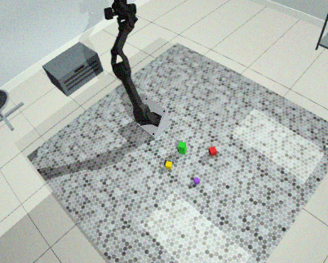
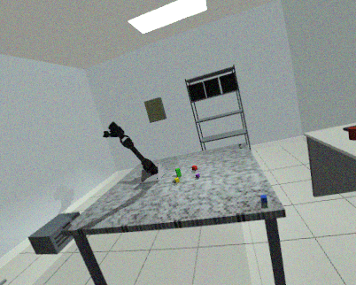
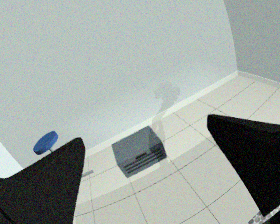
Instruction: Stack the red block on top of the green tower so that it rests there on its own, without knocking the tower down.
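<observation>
The red block (image 1: 212,151) (image 2: 194,167) lies on the speckled table (image 1: 253,192) (image 2: 212,199), a short way right of the green tower (image 1: 182,147) (image 2: 178,171), which stands upright near the arm's base. My gripper (image 1: 109,13) (image 2: 107,133) (image 3: 146,132) is open and empty. It is raised high behind the base, far from both blocks, and points off the table toward the wall and floor. The wrist view shows neither block.
A yellow block (image 1: 169,165) (image 2: 176,180) and a small purple block (image 1: 196,180) (image 2: 197,175) lie in front of the tower. A blue block (image 2: 264,200) stands near the table's front right corner. A grey box (image 1: 73,67) (image 2: 50,239) (image 3: 139,151) sits on the floor beyond the table.
</observation>
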Available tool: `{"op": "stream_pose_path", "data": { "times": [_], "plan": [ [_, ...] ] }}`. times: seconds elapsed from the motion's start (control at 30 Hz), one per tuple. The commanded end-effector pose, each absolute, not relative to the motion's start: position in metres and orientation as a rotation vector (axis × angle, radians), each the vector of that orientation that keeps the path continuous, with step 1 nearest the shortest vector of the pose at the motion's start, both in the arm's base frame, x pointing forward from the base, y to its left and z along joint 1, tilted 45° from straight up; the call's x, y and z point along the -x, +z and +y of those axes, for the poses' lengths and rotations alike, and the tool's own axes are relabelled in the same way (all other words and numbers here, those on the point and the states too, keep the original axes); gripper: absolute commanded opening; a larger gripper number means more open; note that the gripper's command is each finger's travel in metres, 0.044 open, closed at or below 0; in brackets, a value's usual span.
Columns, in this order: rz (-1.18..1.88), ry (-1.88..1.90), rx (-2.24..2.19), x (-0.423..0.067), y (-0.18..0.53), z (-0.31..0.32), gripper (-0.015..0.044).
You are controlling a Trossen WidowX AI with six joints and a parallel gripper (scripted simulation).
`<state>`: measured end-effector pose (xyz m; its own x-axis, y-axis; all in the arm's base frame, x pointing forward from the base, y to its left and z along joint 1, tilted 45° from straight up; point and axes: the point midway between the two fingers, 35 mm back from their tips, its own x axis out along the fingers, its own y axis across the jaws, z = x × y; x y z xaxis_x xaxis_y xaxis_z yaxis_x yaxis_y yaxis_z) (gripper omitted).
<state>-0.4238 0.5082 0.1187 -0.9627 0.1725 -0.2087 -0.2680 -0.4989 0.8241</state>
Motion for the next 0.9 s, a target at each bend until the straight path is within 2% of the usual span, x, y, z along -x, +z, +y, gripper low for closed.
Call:
{"op": "stream_pose_path", "data": {
  "times": [0.0,0.23,0.5,0.87],
  "plan": [
    [1.423,2.315,0.113,0.366,0.104,0.547,0.0440],
    [1.466,2.041,0.072,0.280,0.082,0.584,0.0440],
    [1.518,1.616,-0.009,0.152,0.047,0.612,0.0440],
    [1.497,0.978,-0.092,-0.045,-0.003,0.588,0.0440]
  ]
}}
